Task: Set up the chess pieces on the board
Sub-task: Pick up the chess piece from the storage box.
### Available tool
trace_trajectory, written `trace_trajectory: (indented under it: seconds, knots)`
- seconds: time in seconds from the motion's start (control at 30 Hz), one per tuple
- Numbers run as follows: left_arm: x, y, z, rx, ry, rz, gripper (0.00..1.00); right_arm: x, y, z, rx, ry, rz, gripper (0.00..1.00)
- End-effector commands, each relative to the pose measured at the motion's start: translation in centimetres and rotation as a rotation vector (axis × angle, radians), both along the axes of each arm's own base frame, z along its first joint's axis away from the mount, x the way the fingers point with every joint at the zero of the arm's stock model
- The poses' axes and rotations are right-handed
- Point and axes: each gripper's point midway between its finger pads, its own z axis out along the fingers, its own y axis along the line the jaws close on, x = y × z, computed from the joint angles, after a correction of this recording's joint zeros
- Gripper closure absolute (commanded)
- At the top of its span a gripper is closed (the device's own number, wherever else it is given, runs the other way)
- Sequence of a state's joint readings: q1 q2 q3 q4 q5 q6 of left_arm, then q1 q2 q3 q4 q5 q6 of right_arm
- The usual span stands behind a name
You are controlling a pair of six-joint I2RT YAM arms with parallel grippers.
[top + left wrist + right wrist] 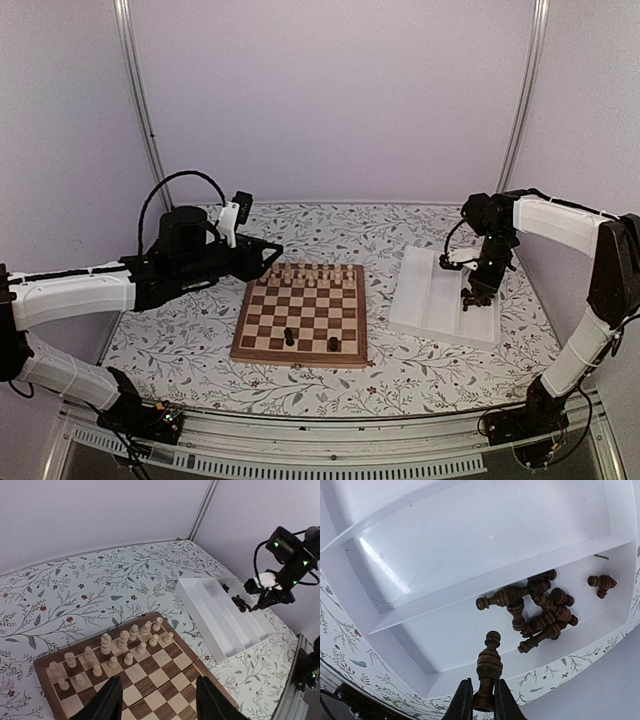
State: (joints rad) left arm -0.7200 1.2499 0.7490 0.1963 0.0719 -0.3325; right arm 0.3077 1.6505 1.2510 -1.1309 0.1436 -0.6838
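One dark turned-wood chessman (489, 662) is pinched in right end effector (482, 689), left end effector (158, 682) gaping.

This looks like a robot lab booth, not a home. Plain pale purple walls (330, 90) close it in at the back and both sides, with bare silver metal rails (140, 100) running up the back corners. Two white and black robot arms, the left arm (90, 290) and the right arm (570, 225), are bolted to a grey metal bar (330, 438) along the near edge of a table with a flowery cloth (400, 375). A black cable (180, 174) loops off the left arm, and small green lights (275, 544) glow on the right one. A square wooden chessboard (310, 312) lies mid-table.
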Motion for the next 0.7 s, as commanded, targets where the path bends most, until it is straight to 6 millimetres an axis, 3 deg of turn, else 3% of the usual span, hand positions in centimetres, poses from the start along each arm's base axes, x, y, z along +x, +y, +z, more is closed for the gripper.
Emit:
trace_trajectory:
  seconds: [0.0, 0.3, 0.5, 0.57, 0.67]
  knots:
    - [-0.1, -0.6, 0.8, 0.006, -0.015, -0.020, 0.48, -0.9, 4.6, 1.8, 0.131, 0.016, 0.070, 0.92]
    - [-0.6, -0.7, -0.5, 0.005, 0.000, -0.043, 0.48, -1.9, 14.9, 6.1, 0.376, 0.029, 0.274, 0.92]
    - [-3.4, -2.8, 0.1, -0.234, -0.058, -0.208, 0.45, -1.4, 21.2, 13.0, 0.689, -0.010, 0.391, 0.93]
    - [-4.2, -3.4, 1.5, -0.318, -0.125, -0.256, 0.44, -1.5, 22.8, 15.2, 0.793, -0.026, 0.432, 0.93]
    - [-5.5, -5.2, 2.0, -0.361, -0.188, -0.338, 0.44, -2.1, 24.5, 17.6, 0.918, -0.007, 0.478, 0.93]
